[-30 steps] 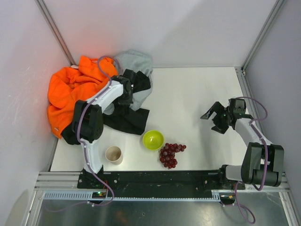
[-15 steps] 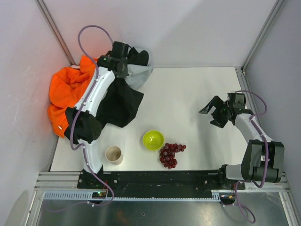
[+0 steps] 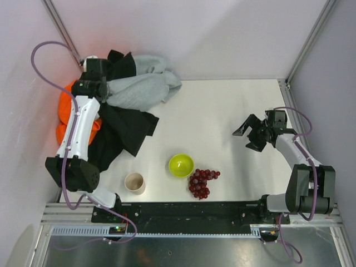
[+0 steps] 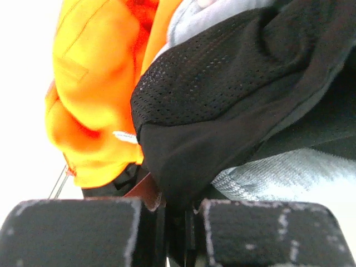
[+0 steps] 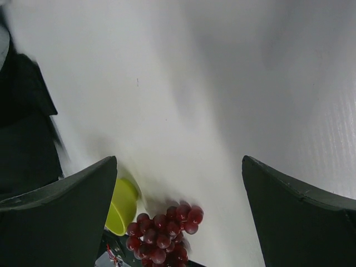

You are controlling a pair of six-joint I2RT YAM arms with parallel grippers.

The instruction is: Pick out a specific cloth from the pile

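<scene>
While the black cloth (image 4: pixel 211 139) is clamped in the left gripper (image 3: pixel 104 93), upper left, the tangled grey sweatshirt (image 3: pixel 142 88) could be dragged along; right gripper (image 3: pixel 248 134) is held apart.

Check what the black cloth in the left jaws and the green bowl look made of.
Cloth: thin, synthetic-looking mesh, matte black. Fine pinholes show in the left wrist view, and it hangs limp. Bowl: probably plastic, smooth, uniform lime green. The look can't rule out glazed ceramic.
</scene>
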